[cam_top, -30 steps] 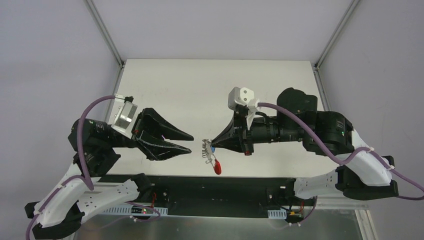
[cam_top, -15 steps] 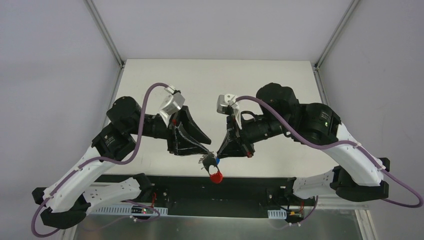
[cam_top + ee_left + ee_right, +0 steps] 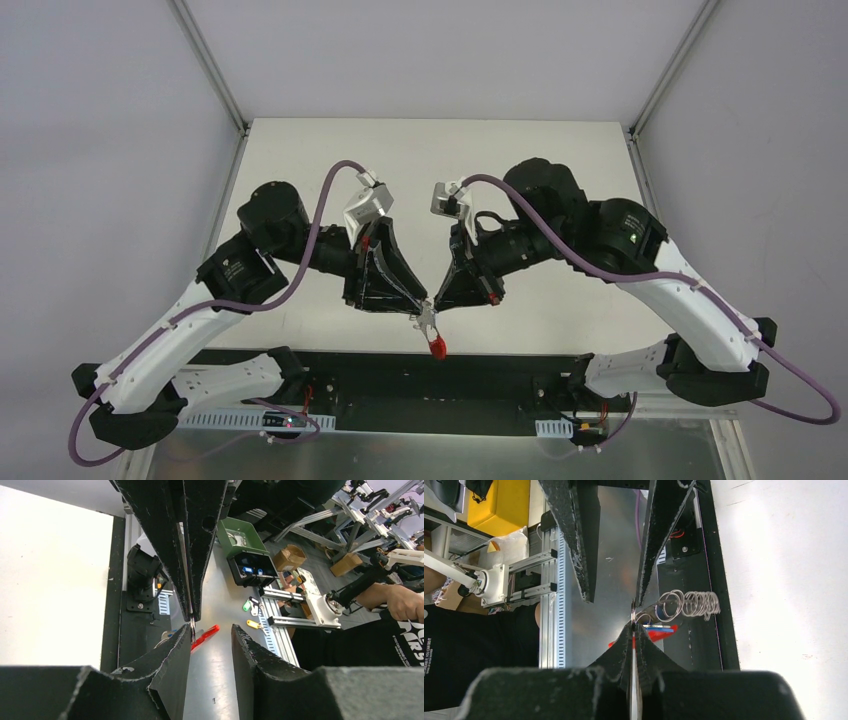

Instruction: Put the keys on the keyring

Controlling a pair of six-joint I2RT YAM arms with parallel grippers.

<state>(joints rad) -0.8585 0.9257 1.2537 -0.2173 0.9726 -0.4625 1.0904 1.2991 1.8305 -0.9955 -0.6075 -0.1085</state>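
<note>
From above, the right claw (image 3: 436, 306) is clamped shut on the keyring (image 3: 437, 344), which dangles past the desk's (image 3: 420, 170) near edge. The left claw (image 3: 418, 306) stands part-open beside it.

Left wrist: its jaws gape, apparently empty, with the red strip (image 3: 205, 635) beyond.

Right wrist: the wire rings (image 3: 689, 604) are thin and silver, likely light, springy and slippery. The flat blue tag of the keys (image 3: 659, 627) probably offers the surer hold.

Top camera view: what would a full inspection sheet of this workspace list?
Surface: white table, black strip along its near edge.
Job's things: keyring of silver rings with red strip, held above that edge; blue tag beside the rings.
Clutter: nothing seen.
Grippers: right gripper shut on keyring; left gripper open, tip to tip with it.
Cables: purple cable looping over each arm.
Surroundings: grey walls.
</note>
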